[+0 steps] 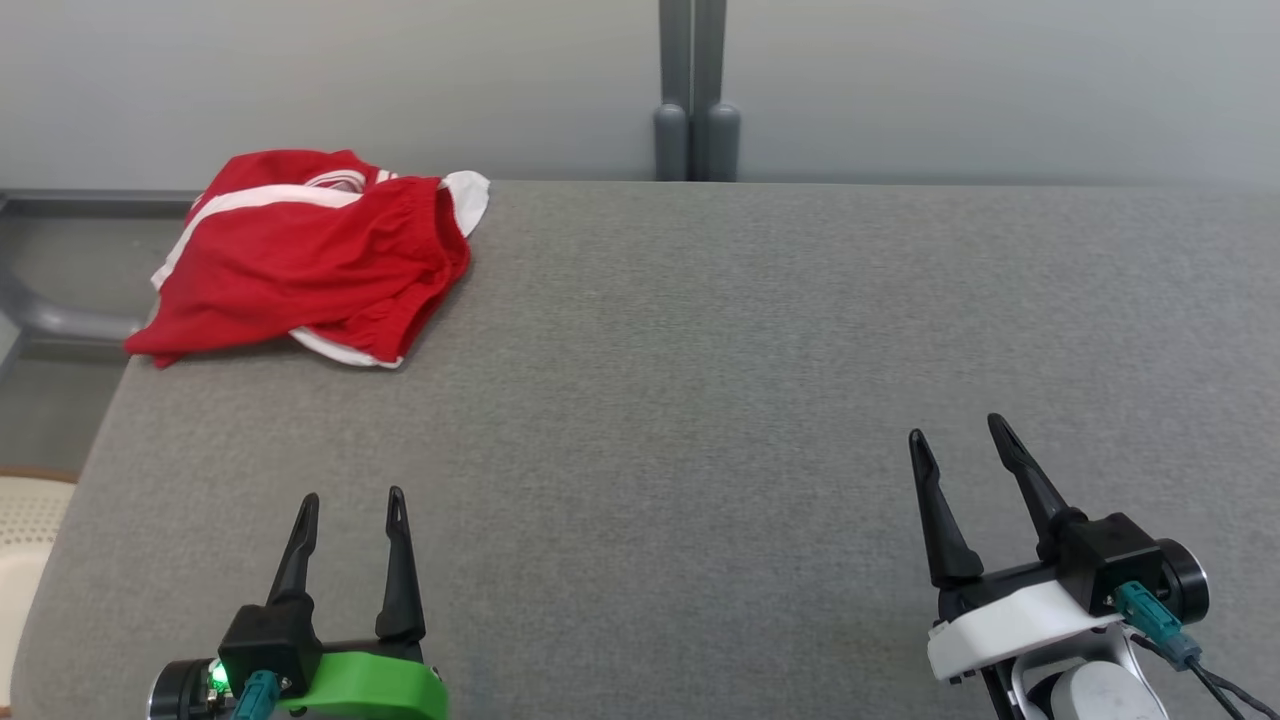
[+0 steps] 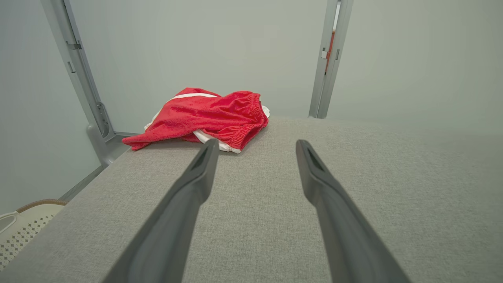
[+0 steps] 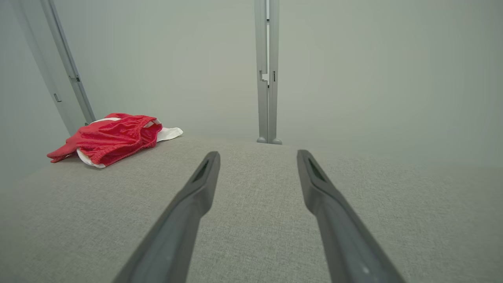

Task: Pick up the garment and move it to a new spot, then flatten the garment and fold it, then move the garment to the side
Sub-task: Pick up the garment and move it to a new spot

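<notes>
Left gripper [image 1: 353,494]: near edge; jaws long, dark, tapered, set wide, nothing held.
Right gripper [image 1: 955,427]: same build; jaws wide, nothing held.
Bench [image 1: 700,350]: flat, grey woven fabric.
Garment [image 1: 310,260]: red knit shorts, white trim, crumpled heap on bench's far left corner.
Post [image 1: 692,90]: smooth grey, behind bench.

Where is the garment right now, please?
In the head view the garment lies crumpled at the far left corner of the table, ahead of the left gripper.
</notes>
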